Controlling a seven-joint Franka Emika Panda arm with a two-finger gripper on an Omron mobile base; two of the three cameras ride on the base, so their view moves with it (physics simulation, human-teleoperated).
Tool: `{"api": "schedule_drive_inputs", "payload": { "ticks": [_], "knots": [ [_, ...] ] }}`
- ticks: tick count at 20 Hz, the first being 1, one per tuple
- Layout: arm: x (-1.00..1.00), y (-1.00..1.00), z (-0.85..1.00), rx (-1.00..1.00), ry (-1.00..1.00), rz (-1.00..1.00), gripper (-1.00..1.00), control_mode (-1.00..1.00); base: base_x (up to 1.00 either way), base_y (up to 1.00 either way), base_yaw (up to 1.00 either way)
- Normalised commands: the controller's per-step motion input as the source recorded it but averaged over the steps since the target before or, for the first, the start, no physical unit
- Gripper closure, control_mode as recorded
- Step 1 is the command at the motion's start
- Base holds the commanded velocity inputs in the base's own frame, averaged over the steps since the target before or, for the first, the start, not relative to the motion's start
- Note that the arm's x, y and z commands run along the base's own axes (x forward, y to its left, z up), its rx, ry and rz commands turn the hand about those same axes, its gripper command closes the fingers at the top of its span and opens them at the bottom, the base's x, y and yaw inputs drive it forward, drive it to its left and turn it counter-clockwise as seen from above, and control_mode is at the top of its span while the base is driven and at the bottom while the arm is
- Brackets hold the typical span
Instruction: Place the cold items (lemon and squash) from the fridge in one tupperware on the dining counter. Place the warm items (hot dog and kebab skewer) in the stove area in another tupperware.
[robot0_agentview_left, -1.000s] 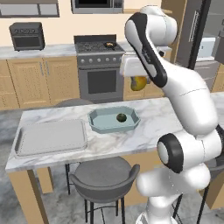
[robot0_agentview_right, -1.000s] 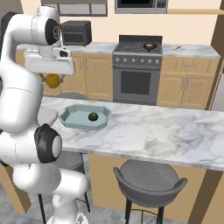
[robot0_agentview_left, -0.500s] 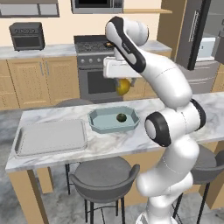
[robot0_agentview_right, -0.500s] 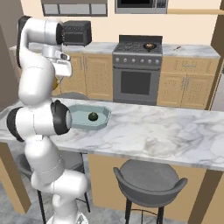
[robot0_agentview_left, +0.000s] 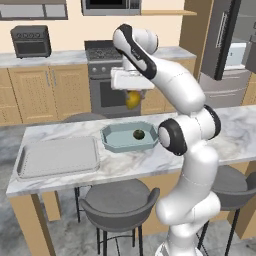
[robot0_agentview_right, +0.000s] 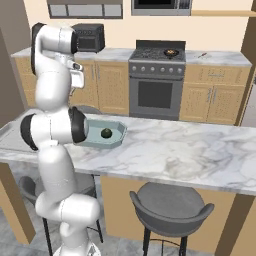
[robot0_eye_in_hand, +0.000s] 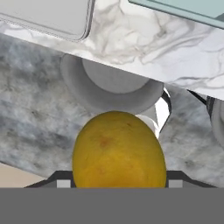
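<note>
I have the pincer clamped on the yellow oval lemon, which hangs under the white hand. Taking the pale blue-green octagonal tupperware on the white marble dining counter as my landmark: in the left base view the lemon is above it, toward its far side, well clear of the rim and in front of the steel oven range.

Inside that tupperware lies one small dark green round squash, right of its middle in the left base view; in the right base view the same squash sits near the middle of the tupperware.

To the tupperware's left in the left base view, on the same counter, lies a flat grey rectangular tupperware, close to it but apart.

In the hand view the lemon sits between the fingertips. Beyond it are a round grey bar stool on the floor and the marble counter edge, with the blue-green tupperware rim at the upper right and the grey tupperware corner at the upper left.
</note>
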Motion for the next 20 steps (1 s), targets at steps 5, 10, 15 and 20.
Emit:
{"api": "schedule_drive_inputs", "payload": {
  "ticks": [5,10,15,20],
  "knots": [
    [0.47,0.10,-0.24,-0.05,0.14,0.00,1.00,-1.00,0.00,0.00,0.00],
    [0.39,0.01,-0.38,-0.13,0.03,0.00,1.00,-1.00,0.00,0.00,0.00],
    [0.39,0.00,-0.37,-0.04,-0.06,0.00,1.00,-1.00,0.00,0.00,0.00],
    [0.34,0.00,-0.34,0.00,-0.18,0.00,1.00,-1.00,0.00,0.00,0.00]
  ]
}}
